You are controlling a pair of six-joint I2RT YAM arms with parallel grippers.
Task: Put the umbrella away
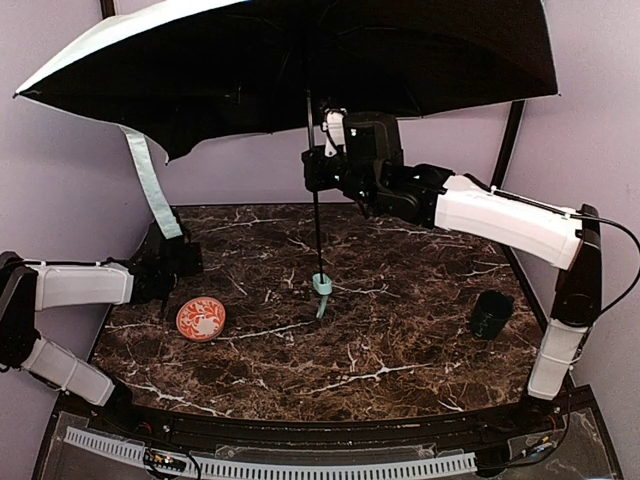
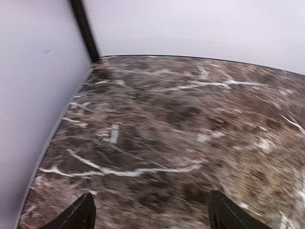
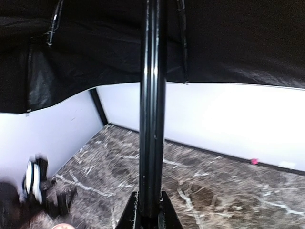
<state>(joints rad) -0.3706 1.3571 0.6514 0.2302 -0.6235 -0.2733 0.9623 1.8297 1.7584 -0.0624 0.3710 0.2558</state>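
The umbrella (image 1: 300, 60) stood open over the table (image 1: 420, 350), its canopy (image 1: 420, 50) spread above both arms and its handle (image 1: 321, 284) low over mid-table. I judged it light but top-heavy, with fabric that was floppy and apt to catch air. The thin shaft (image 3: 151, 119) looked stiff and slick, yet it was the only sound hold. The right gripper (image 1: 313, 170) was clamped on that shaft, high up near the canopy. The left gripper (image 2: 150, 220) hung low at the table's left, jaws apart and holding nothing.
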